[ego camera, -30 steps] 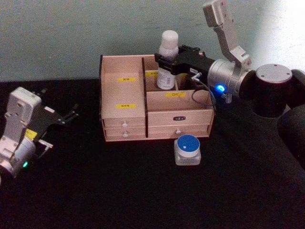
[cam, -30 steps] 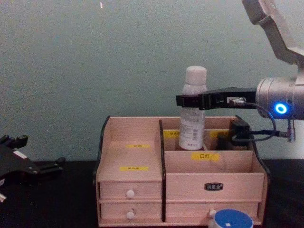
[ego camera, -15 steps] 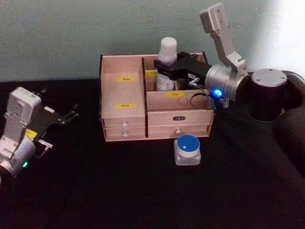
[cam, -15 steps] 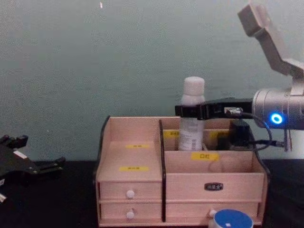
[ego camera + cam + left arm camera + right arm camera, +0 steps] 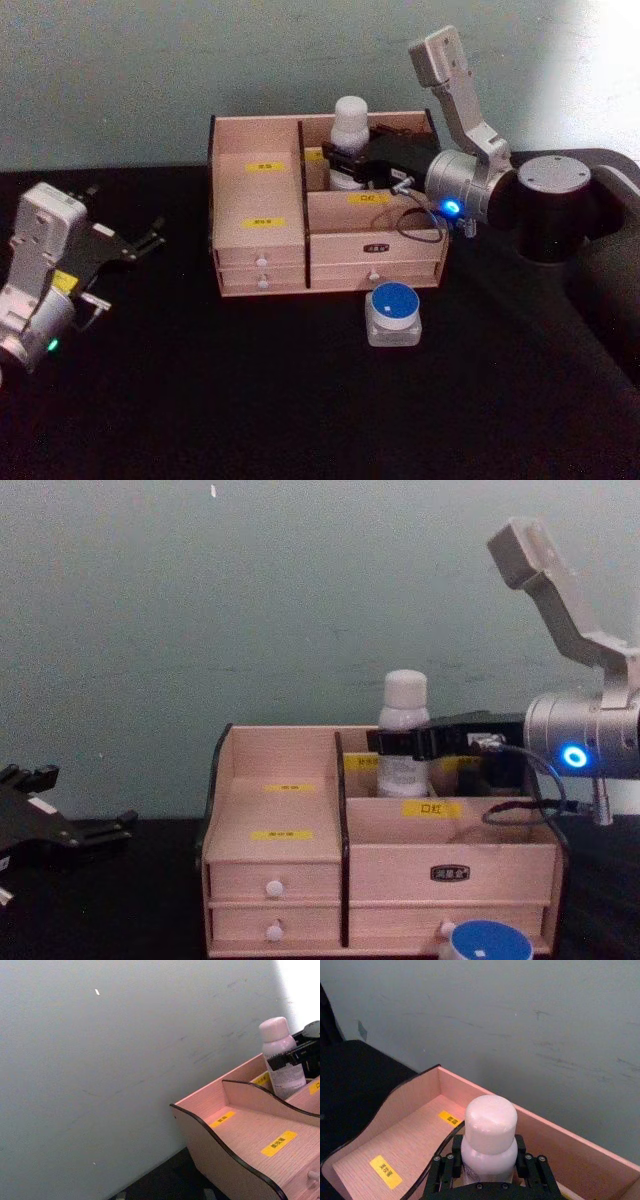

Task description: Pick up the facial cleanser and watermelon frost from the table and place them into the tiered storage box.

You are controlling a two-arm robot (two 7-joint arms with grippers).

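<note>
A white bottle [image 5: 351,113] with a white cap and a printed label stands upright in a rear compartment of the tiered storage box [image 5: 258,243]. My right gripper [image 5: 350,165] is shut on its body just below the cap, as the right wrist view shows with the bottle [image 5: 490,1122] held by my right gripper [image 5: 487,1161]. From the chest, the bottle [image 5: 405,695] pokes above the box [image 5: 450,848]. A clear jar with a blue lid [image 5: 394,313] sits on the table in front of the box. I cannot tell which one is the cleanser. My left gripper [image 5: 122,268] rests open at the far left.
The box has stepped compartments with yellow labels and white-knobbed drawers along its front. A teal wall stands right behind it. The table is black. The jar [image 5: 487,942] stands close to the lower right drawer. The left wrist view shows the box's left end [image 5: 240,1135] and the bottle [image 5: 277,1042].
My right gripper has come down with the bottle, sinking it into the box's rear compartment. The left arm and the jar have not moved.
</note>
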